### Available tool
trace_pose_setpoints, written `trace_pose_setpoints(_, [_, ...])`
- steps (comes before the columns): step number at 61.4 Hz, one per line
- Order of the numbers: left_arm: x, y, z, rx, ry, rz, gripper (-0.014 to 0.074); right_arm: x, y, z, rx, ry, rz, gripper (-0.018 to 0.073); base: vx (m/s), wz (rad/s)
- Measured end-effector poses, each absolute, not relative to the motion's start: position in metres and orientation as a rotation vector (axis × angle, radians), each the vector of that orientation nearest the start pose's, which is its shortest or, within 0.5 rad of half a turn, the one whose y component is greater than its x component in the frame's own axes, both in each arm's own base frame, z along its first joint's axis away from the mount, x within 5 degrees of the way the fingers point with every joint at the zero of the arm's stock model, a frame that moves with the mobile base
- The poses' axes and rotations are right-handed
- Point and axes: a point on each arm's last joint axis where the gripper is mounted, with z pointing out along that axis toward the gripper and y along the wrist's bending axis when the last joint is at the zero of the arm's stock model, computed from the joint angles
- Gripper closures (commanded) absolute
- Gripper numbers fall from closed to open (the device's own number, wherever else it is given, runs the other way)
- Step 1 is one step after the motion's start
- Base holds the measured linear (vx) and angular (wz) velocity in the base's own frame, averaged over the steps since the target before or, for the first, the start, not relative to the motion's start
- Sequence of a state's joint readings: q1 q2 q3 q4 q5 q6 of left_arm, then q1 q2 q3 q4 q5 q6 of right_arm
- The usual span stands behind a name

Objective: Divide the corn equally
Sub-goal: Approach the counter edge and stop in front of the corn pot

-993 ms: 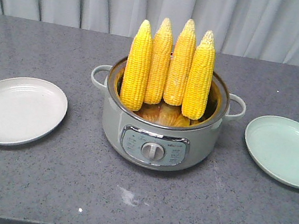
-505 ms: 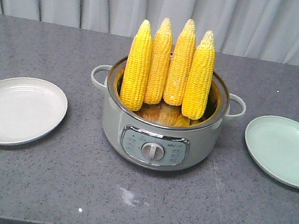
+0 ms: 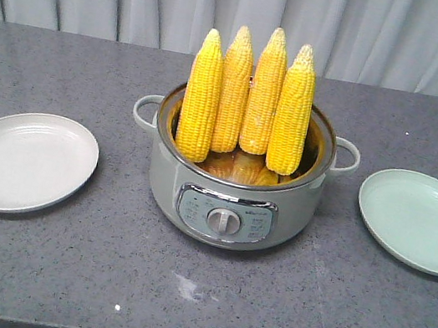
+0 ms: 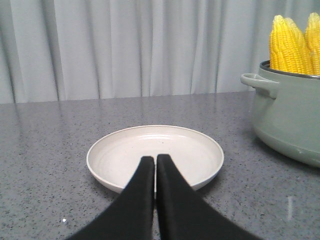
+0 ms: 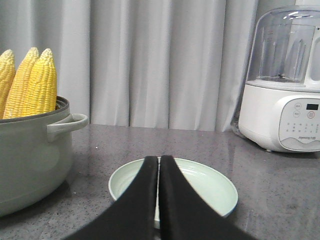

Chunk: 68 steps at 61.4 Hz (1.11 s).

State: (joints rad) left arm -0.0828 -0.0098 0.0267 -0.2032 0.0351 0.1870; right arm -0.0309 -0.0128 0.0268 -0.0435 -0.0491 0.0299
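Note:
Several yellow corn cobs (image 3: 248, 101) stand upright, tips up, in a grey-green electric pot (image 3: 232, 205) at the table's middle. The corn (image 4: 291, 44) also shows at the right edge of the left wrist view, and the corn (image 5: 31, 85) at the left of the right wrist view. An empty white plate (image 3: 22, 161) lies left of the pot and an empty pale green plate (image 3: 420, 221) lies right of it. My left gripper (image 4: 155, 159) is shut and empty, in front of the white plate (image 4: 155, 150). My right gripper (image 5: 158, 159) is shut and empty before the green plate (image 5: 210, 187).
A white blender-like appliance (image 5: 282, 82) with a clear dome stands at the far right of the grey speckled table (image 3: 194, 304). The pot has side handles (image 3: 147, 109) sticking out toward each plate. A grey curtain hangs behind the table.

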Motion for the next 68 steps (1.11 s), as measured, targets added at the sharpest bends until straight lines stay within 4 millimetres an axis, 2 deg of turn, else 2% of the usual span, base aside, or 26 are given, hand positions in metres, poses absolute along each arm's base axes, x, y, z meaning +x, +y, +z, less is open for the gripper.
trace_pose_setpoints(45, [0.0565, -0.0054, 0.2016, 0.057, 1.534, -0.084, 0.0603, 0.0559, -0.0016, 0.2094, 0.022, 1.448, -0.023, 0.0564, 0.0, 0.0])
trace_pose_setpoints(50, [0.0565, -0.0053, 0.2018, 0.046, 1.532, -0.095, 0.0603, 0.0559, -0.0017, 0.2096, 0.09, 1.442, 0.052, 0.0564, 0.0, 0.0])
trace_pose_setpoints(55, [0.0565, -0.0054, 0.2019, -0.024, 1.533, -0.169, 0.0603, 0.0558, -0.0021, 0.2099, 0.243, 1.425, 0.219, 0.0564, 0.0, 0.0])
trace_pose_setpoints(63, [0.0564, -0.0051, 0.2037, -0.285, 1.501, -0.44, 0.0603, 0.0558, -0.003, 0.2099, 0.544, 1.359, 0.549, 0.0564, 0.0, 0.0])
trace_pose_setpoints(68, [0.0564, -0.005, 0.2041, -0.414, 1.477, -0.575, 0.0603, 0.0558, -0.0035, 0.2099, 0.669, 1.318, 0.685, 0.0564, 0.0, 0.0])
